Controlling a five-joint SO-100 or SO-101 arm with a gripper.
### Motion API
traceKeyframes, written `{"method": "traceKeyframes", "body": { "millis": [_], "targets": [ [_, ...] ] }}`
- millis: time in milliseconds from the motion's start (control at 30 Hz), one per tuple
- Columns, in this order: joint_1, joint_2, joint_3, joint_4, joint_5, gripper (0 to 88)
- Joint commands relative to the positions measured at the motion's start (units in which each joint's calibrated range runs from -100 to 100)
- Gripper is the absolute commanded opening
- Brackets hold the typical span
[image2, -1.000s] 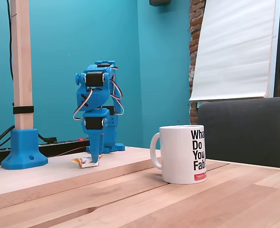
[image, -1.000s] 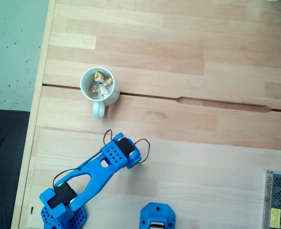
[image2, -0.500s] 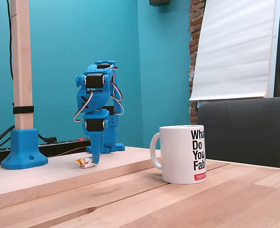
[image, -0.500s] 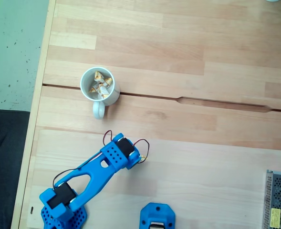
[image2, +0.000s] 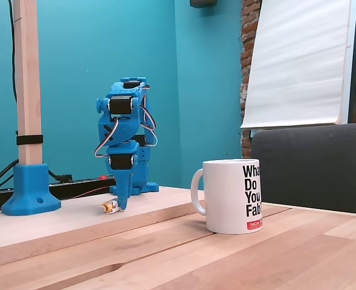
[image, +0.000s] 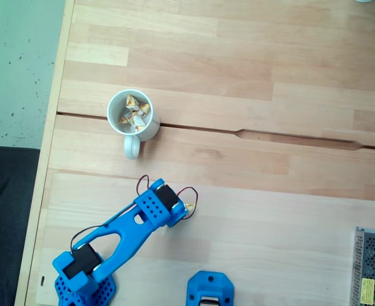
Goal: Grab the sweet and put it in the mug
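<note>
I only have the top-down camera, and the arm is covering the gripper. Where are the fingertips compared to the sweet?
Observer: In the side fixed view the gripper points straight down, and its tips are right against the sweet.
Operator: Is the sweet gripped and off the table?
Observer: The sweet sits very low beside the tips. I cannot tell whether it is gripped or clear of the table.
Operator: How high is the mug next to that?
Observer: From the side, the rim of the mug stands well above the gripper's tips, so a lift will probably be needed.
</note>
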Motion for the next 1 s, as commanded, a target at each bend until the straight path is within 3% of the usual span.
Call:
{"method": "traceKeyframes", "body": {
  "millis": [0, 967],
  "targets": [
    [-0.1, -2.0, -0.4, -0.4, -0.1, 23.2],
    [-0.2, -2.1, -3.9, -4.1, 1.0, 22.1]
  ]
}}
